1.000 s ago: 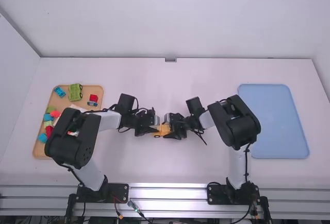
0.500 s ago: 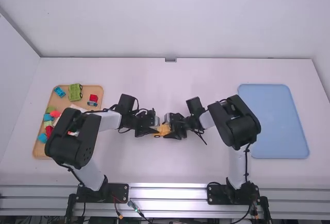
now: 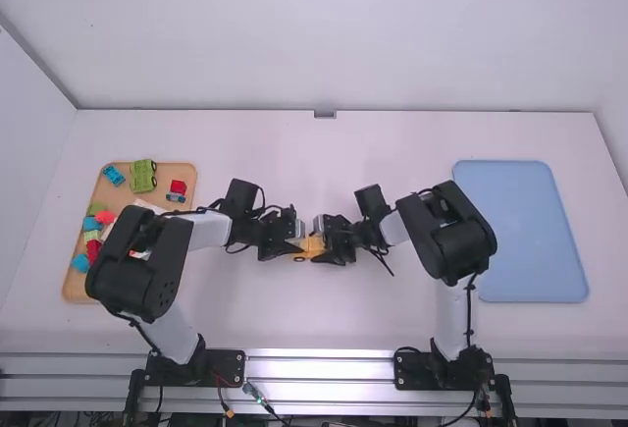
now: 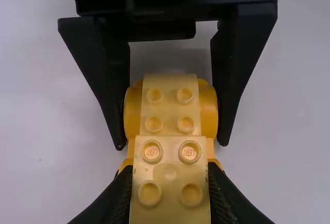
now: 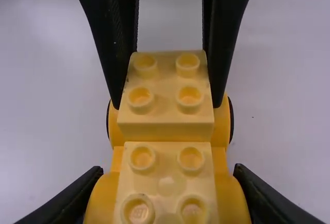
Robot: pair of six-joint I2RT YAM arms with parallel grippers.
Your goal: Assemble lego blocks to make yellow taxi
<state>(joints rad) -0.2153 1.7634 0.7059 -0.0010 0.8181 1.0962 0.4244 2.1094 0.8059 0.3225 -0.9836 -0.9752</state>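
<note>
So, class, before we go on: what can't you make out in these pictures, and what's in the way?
- High view: the tray's near right part, covered by the left arm.
- High view: studs on the yellow build, too small.
- Left wrist view: the build's nearest end, cut off by the bottom edge.
- Both wrist views: its underside, hidden by its own top.

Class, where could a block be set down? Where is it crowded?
Bare tabletop runs along the far wall, from wooden tray to blue tray; another lies nearer, between left arm and right arm. Crowded: wooden tray and mid-table, where left pincer and right pincer hold yellow blocks.
</note>
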